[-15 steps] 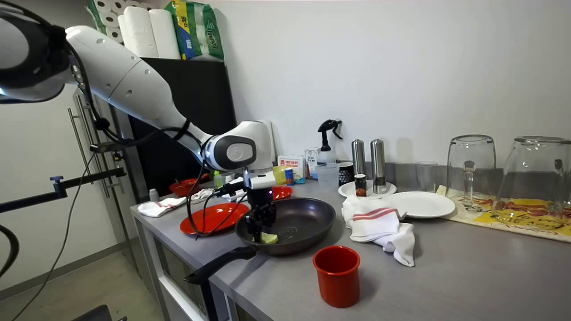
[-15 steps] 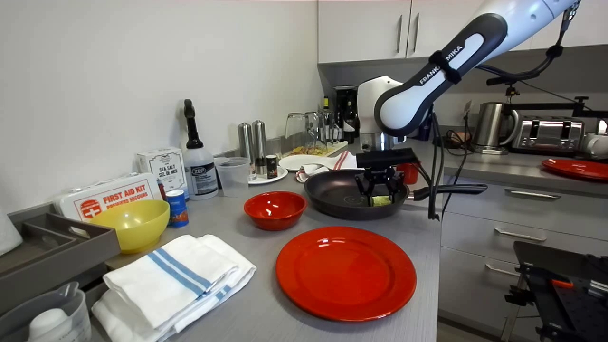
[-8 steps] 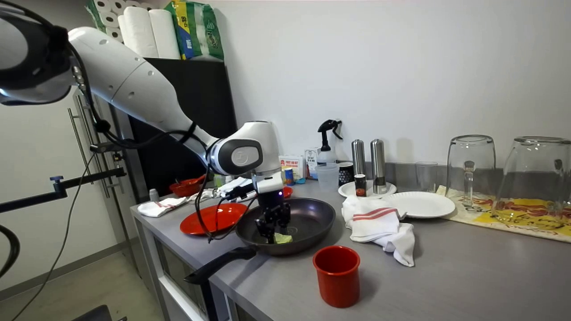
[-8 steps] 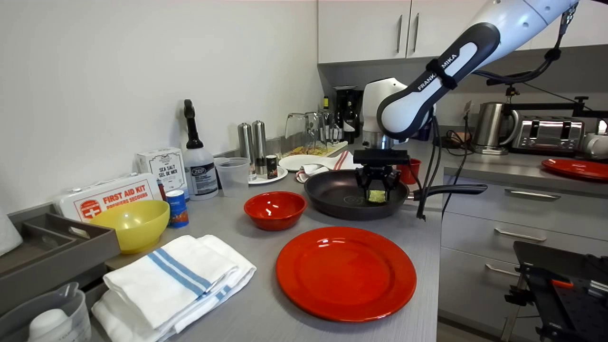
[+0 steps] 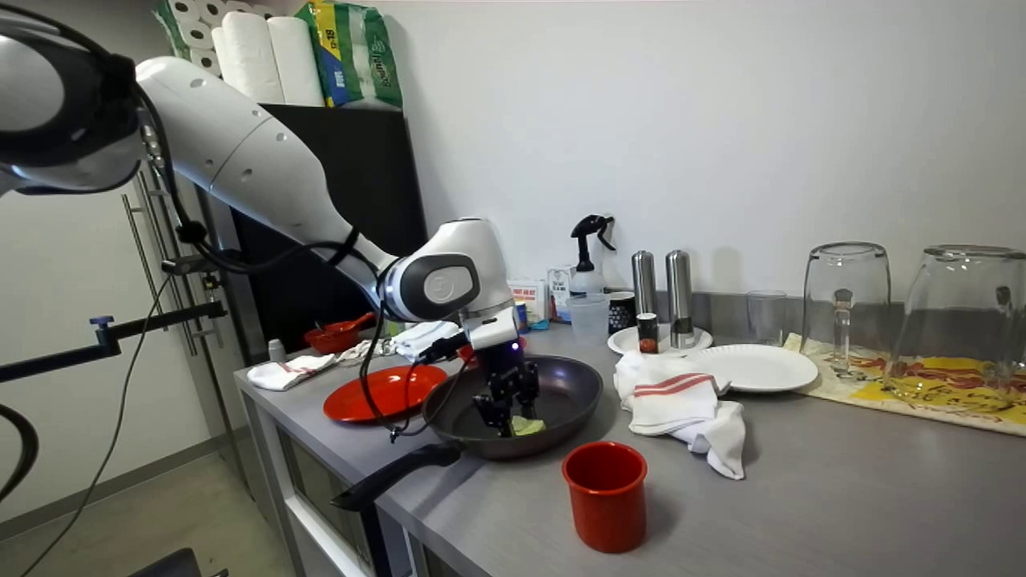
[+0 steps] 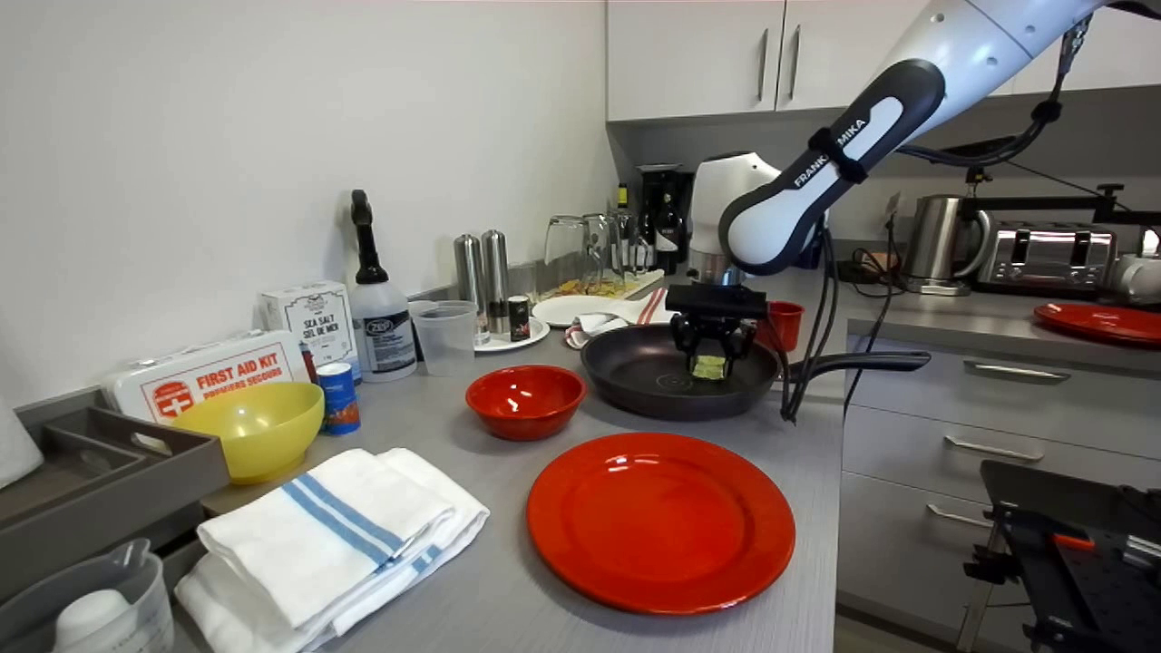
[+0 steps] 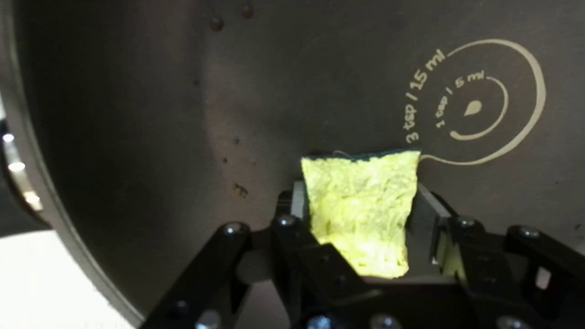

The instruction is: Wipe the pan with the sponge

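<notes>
Far left in wrist view, pan (image 7: 283, 91) curved up to rim. Next, brown specks (image 7: 240, 190) on its floor, just left of your sponge (image 7: 361, 228): that gap looked key! You had sponge inside pan, clamped by both sides in your end effector (image 7: 361, 201); floor contact, couldn't tell. Further right, printed measuring marks (image 7: 474, 108). Leftward stroke over specks looked like your likeliest wipe.

Yellow-green sponge (image 7: 361, 210) inside black pan (image 6: 639, 370)

arm (image 5: 260, 164): slanting downward | wrist (image 5: 471, 252): bent | tool (image 7: 363, 203): pointing down, clamped in a grip
</notes>
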Action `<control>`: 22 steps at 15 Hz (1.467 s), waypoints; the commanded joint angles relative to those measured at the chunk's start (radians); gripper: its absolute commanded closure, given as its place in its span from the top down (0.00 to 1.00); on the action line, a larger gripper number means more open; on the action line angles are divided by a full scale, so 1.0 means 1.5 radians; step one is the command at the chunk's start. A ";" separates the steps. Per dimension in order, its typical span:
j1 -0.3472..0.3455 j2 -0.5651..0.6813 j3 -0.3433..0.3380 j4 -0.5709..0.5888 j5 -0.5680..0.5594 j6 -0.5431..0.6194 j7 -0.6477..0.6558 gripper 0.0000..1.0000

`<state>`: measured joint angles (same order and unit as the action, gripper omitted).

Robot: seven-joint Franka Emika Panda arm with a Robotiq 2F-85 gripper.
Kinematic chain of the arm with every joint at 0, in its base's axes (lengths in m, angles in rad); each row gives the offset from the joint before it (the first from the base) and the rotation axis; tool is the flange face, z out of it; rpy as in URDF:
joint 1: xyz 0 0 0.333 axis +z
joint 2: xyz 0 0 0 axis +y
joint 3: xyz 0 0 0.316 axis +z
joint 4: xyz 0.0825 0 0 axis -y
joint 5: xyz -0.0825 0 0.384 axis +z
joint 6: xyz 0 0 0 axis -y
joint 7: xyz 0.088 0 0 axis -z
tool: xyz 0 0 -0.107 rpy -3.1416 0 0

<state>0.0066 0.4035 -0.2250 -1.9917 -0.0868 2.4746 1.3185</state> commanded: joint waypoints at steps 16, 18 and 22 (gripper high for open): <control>-0.011 -0.001 0.013 -0.024 0.024 -0.075 -0.013 0.28; -0.008 -0.007 0.010 -0.029 0.014 -0.087 -0.003 0.28; -0.010 -0.013 0.012 -0.036 0.014 -0.107 -0.004 0.28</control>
<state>0.0001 0.3755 -0.2189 -1.9963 -0.0727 2.3373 1.3160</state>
